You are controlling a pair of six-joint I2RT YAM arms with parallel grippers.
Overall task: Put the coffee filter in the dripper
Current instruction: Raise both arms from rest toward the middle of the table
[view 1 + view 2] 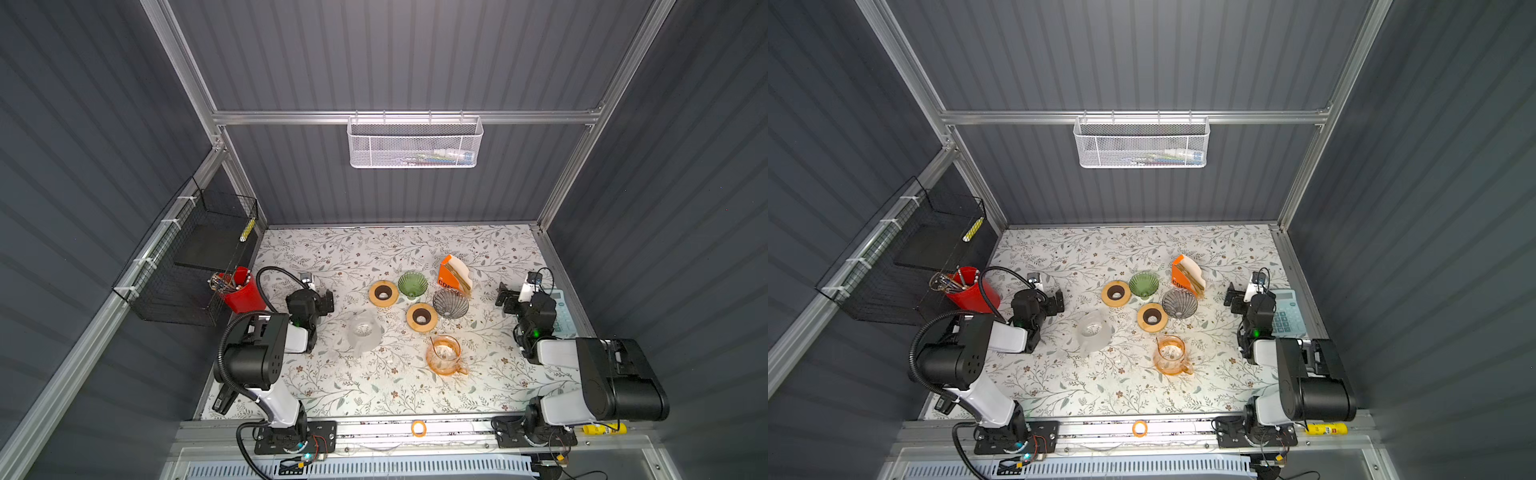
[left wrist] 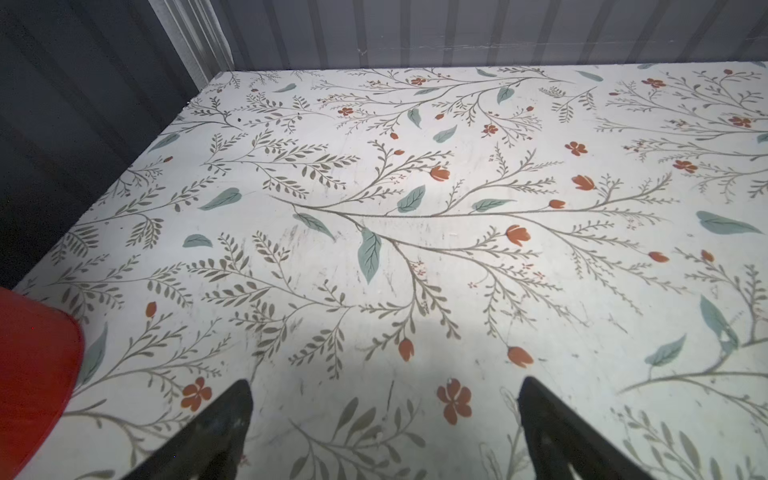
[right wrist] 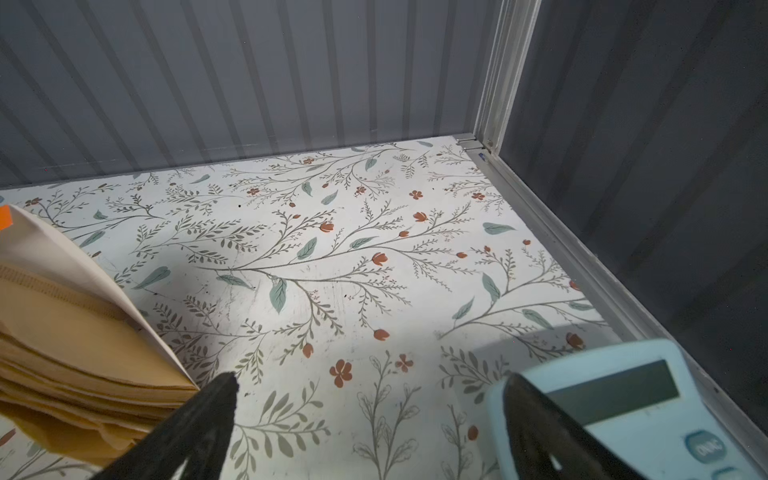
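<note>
By the red cup (image 1: 243,293) at the counter's (image 1: 374,395) left edge, the left claw (image 1: 329,301) is held apart and empty over bare counter. Mid-counter, the green dripper (image 1: 412,284) and grey dripper (image 1: 450,303) are set just beside the orange holder (image 1: 446,277) in which the coffee filters (image 1: 459,270) are stacked. The right claw (image 1: 503,297) is spread empty between it and the calculator (image 1: 565,320) at the right edge.

Coffee filters (image 3: 75,332): tan paper, stacked on edge in orange holder (image 1: 446,277), rear-ctr of counter (image 1: 374,249); green dripper (image 1: 412,284): ribbed glass, rim up, empty, just left of holder; grey dripper (image 1: 450,303): smoky ribbed glass, rim up, empty, just in front of holder.
</note>
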